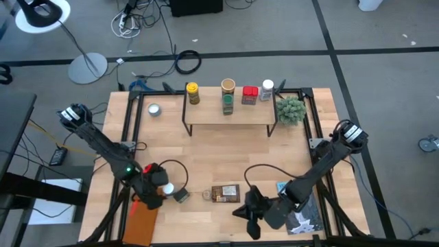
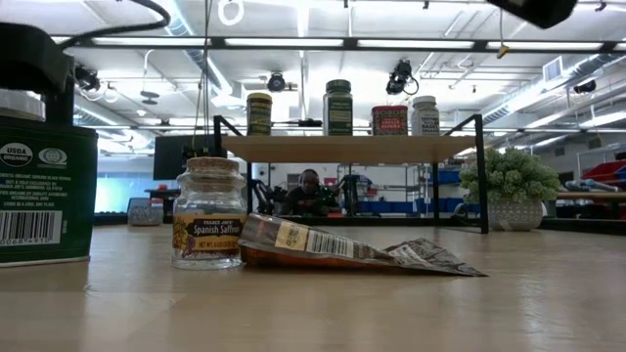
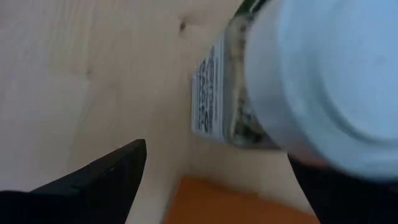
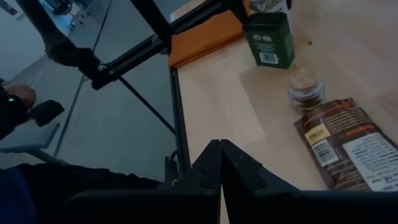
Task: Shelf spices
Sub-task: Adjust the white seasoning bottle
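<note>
Five spices already sit on the shelf [image 1: 230, 117] at the table's [image 1: 226, 158] far side: yellow-top jar [image 1: 193, 92], tall green bottle [image 1: 228, 95], tan-lidded one behind it, red tin [image 1: 249, 95], white-cap bottle [image 1: 267, 88]. Left tool [image 1: 164, 189] is at the near-left corner w/ fingers spread around a white-capped jar [image 1: 167, 188] beside the green tin [image 1: 181, 196]; no grip yet. Saffron jar [image 2: 208, 212] & brown packet [image 1: 225, 193] lie near centre-front, unshelved. Right tool [image 1: 251, 221] waits at the near edge, fingers pressed together, holding nothing. Step looks like pickup no. 6. Next: pinch the jar, lift clear of the tin, carry to a free spot on the plank.
</note>
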You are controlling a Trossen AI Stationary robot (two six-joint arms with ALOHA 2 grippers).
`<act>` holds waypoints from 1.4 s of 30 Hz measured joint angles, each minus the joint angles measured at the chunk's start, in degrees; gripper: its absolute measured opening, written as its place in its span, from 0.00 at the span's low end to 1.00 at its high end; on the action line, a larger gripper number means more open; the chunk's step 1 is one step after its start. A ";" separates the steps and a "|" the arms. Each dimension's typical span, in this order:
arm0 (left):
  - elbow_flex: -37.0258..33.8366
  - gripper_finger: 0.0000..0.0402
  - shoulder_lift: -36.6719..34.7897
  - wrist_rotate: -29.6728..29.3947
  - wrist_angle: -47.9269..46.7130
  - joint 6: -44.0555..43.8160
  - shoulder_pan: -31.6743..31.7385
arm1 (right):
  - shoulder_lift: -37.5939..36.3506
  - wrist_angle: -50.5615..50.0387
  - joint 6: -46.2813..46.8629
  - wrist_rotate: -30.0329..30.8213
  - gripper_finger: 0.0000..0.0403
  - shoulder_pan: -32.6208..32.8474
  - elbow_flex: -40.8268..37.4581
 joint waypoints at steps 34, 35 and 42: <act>5.20 0.99 19.25 -10.17 50.56 31.53 22.36 | 0.00 0.09 2.94 2.75 0.01 1.21 0.00; 5.86 0.99 18.82 -10.03 48.78 31.67 22.34 | 0.00 0.07 2.96 2.88 0.01 1.09 0.00; 10.25 0.99 13.23 -10.11 28.66 31.10 22.36 | 0.00 0.09 3.01 3.07 0.01 -0.17 0.00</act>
